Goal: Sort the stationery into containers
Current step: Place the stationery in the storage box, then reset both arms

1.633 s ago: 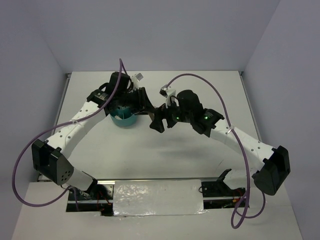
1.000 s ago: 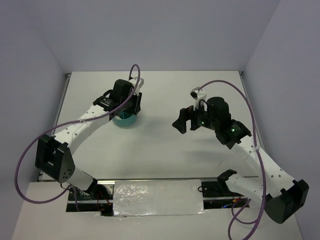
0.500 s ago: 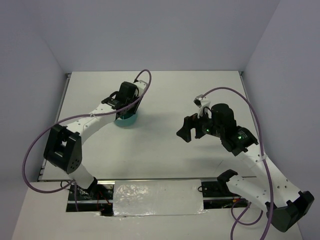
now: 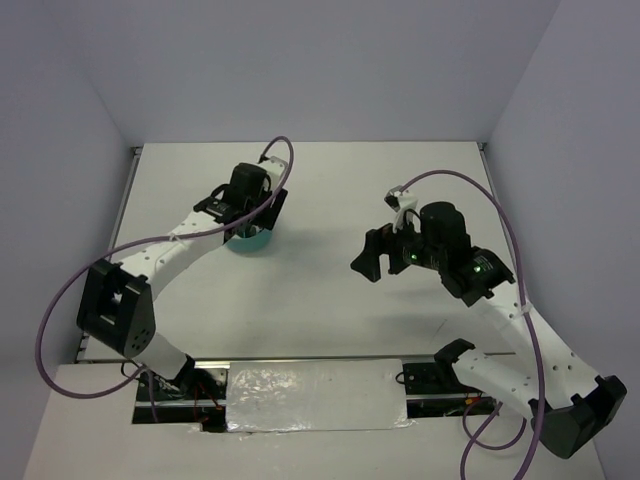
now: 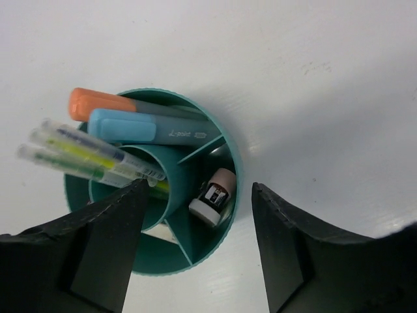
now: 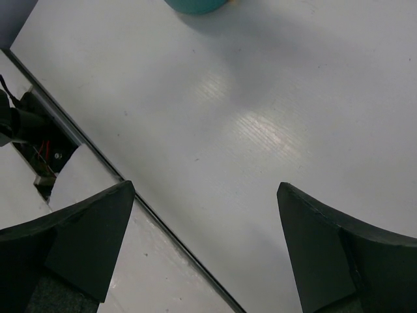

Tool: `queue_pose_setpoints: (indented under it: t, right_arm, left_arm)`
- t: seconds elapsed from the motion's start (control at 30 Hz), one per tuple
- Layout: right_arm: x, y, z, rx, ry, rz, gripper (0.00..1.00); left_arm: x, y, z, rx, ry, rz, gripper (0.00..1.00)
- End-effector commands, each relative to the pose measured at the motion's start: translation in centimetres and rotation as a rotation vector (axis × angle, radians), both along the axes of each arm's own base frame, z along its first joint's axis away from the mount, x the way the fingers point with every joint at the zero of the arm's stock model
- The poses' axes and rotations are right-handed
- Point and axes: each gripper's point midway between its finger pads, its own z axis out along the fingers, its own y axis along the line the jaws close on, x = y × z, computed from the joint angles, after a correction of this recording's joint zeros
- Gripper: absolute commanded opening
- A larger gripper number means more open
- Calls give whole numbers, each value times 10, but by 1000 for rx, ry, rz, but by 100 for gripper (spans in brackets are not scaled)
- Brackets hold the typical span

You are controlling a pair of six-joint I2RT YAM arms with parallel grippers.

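The round teal organizer stands on the white table, mostly under my left wrist in the top view. Its centre cup holds thin clear pens. An outer compartment holds an orange marker and a blue marker. Another compartment holds a whitish-tan piece with a black label. My left gripper is open and empty, straddling the organizer's near rim from above. My right gripper is open and empty above bare table, to the right of the organizer.
The table's near edge with a dark slot and wiring lies below my right gripper. Purple cables loop over both arms. Grey walls close in the table at the back and sides.
My right arm drew back to the right, away from the organizer, then held. My left gripper swung round over the organizer and now hovers above it, open.
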Motion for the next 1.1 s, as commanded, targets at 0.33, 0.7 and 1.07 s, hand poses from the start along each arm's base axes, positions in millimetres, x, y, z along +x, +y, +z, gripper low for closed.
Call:
queue_pose_setpoints:
  t: [0.33,0.7,1.07]
  right_arm:
    - [28,-47,99,1,-222,-312,100]
    - [-11,-150,147,-88,-272,-736,100]
    - [-66,-188,157,-73,-322,-771,100]
  left_arm:
    - [-50,21,139,-374,-152,251,99]
    - [-129,112,149,-458,-232,721,99]
    - [-201,182,150,-382,-344,911,99]
